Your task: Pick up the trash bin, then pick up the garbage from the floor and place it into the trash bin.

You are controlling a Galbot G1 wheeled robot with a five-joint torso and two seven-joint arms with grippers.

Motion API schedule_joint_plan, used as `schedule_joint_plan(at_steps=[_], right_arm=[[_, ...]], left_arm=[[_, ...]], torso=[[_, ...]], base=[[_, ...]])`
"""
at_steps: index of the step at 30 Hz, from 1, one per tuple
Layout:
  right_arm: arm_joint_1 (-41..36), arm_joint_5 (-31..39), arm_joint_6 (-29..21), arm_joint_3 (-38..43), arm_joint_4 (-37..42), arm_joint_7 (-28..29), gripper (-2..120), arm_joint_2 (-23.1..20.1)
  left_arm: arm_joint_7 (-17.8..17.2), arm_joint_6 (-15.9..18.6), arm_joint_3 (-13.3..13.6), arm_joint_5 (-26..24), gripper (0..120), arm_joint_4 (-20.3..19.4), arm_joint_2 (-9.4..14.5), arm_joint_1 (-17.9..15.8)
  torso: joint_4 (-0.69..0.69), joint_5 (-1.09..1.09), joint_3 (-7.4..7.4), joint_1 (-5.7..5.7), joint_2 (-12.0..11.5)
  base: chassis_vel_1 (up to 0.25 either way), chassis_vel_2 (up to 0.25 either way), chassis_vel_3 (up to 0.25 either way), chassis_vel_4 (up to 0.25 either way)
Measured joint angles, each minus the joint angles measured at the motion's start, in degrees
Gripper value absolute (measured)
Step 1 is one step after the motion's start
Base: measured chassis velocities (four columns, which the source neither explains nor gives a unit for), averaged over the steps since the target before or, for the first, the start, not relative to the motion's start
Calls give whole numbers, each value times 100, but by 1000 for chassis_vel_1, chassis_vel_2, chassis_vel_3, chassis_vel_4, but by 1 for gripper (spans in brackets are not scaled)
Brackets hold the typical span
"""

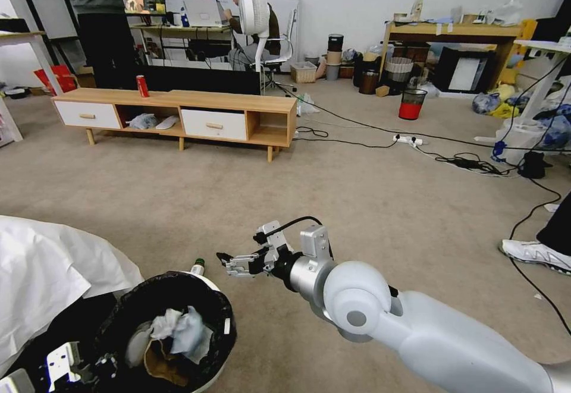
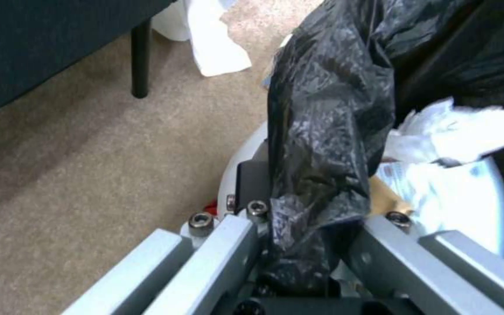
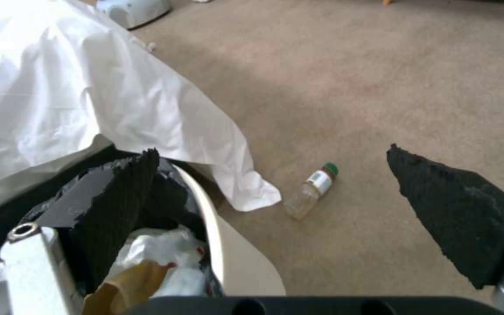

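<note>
The trash bin (image 1: 221,307), white-rimmed and lined with a black bag, hangs low at my left front. My left gripper (image 1: 77,366) is shut on its near rim; in the left wrist view the gripper (image 2: 304,218) pinches the black bag (image 2: 334,109) and the rim. Crumpled white tissues (image 1: 178,330) and a tan cardboard piece (image 1: 157,363) lie inside. A clear bottle with a green cap (image 1: 197,267) lies on the carpet just beyond the bin. My right gripper (image 1: 229,262) hovers open beside the bin, and in its wrist view the gripper (image 3: 272,151) looks down on the bottle (image 3: 310,190), black pads (image 3: 456,210) wide apart.
A white sheet (image 1: 47,274) drapes left of the bin. A low wooden cabinet (image 1: 178,113) with an upright red can (image 1: 143,85) stands farther off. A small red-and-black mesh bin (image 1: 411,103), cables (image 1: 470,161) and a person's shoe (image 1: 535,253) are on the right.
</note>
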Motion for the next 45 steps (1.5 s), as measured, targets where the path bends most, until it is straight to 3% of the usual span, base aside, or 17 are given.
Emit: schedule_joint_plan(at_steps=[14, 20, 24, 28, 30, 34, 41, 45], right_arm=[[30, 27, 675, 230, 152, -332, 100, 98], [-67, 66, 1314, 731, 205, -719, 100, 122], [-193, -76, 2093, 1085, 202, -1204, 100, 116], [-275, -222, 2421, 1235, 185, -1390, 100, 112], [-434, -577, 2998, 1535, 109, -1666, 100, 63], [-747, -1323, 3566, 1969, -21, -1957, 100, -136], [-1510, -2103, 4068, 2672, 29, -2044, 100, -510], [-2249, -2565, 4213, 3248, 119, -2019, 100, -581]], left_arm=[[23, 6, -58, 21, 1, -106, 4, 132], [20, 8, -53, 37, 1, -125, -17, 164], [20, 9, -52, 48, 1, -171, -50, 198], [23, 9, -55, 51, 1, -197, -64, 212], [28, 9, -72, 53, 1, -216, -72, 214], [56, 9, -79, 106, 1, -231, -94, 228], [104, 9, -93, 247, 1, -259, -174, 278], [166, 9, -149, 450, 1, -317, -341, 367]], torso=[[0, 0, 0, -1, 0], [0, 0, 0, -1, 1], [0, 0, 0, -1, 1], [0, 0, 0, -1, 1], [0, 0, 0, -1, 1], [1, 1, 0, -1, 1], [-2, 1, 0, -1, 1], [2, 1, 0, -1, 1]], base=[[0, 0, 0, 0], [0, 0, 0, 0], [0, 0, 0, 0], [0, 0, 0, 0], [0, 0, 0, 0], [0, 0, 0, 0], [0, 0, 0, 0], [0, 0, 0, 0]])
